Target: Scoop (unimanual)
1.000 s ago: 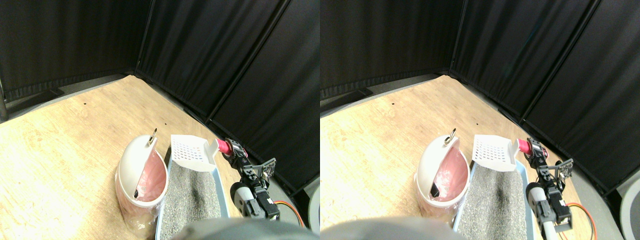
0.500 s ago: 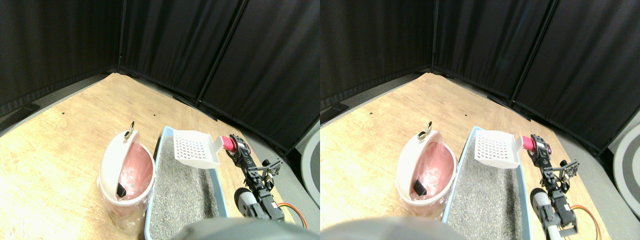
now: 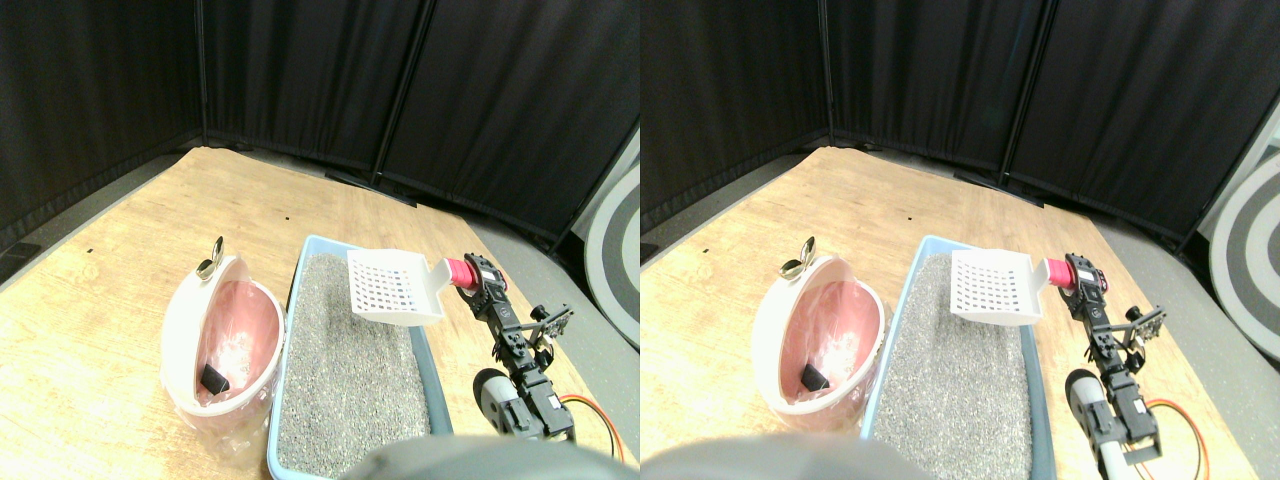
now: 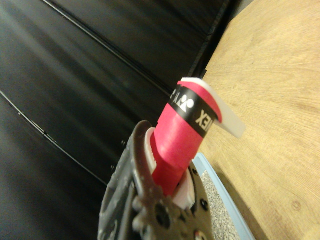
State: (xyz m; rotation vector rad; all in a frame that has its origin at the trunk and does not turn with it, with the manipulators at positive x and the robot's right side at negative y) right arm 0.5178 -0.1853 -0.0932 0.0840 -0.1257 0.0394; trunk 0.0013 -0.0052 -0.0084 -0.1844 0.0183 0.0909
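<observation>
You see the end effector (image 4: 167, 200) as a dark open frame, and a thick handle (image 4: 180, 145) wrapped in red tape rises out of it, seated between white pads (image 4: 184, 192) in the frame. A black band with white lettering circles the tape near its far end, where a white edge of the scoop (image 4: 225, 112) shows. Beyond it lies the wooden tabletop (image 4: 270, 90), a light blue tray rim (image 4: 222, 192) with grey litter (image 4: 215, 205) inside, and black curtains (image 4: 75, 90) behind.
</observation>
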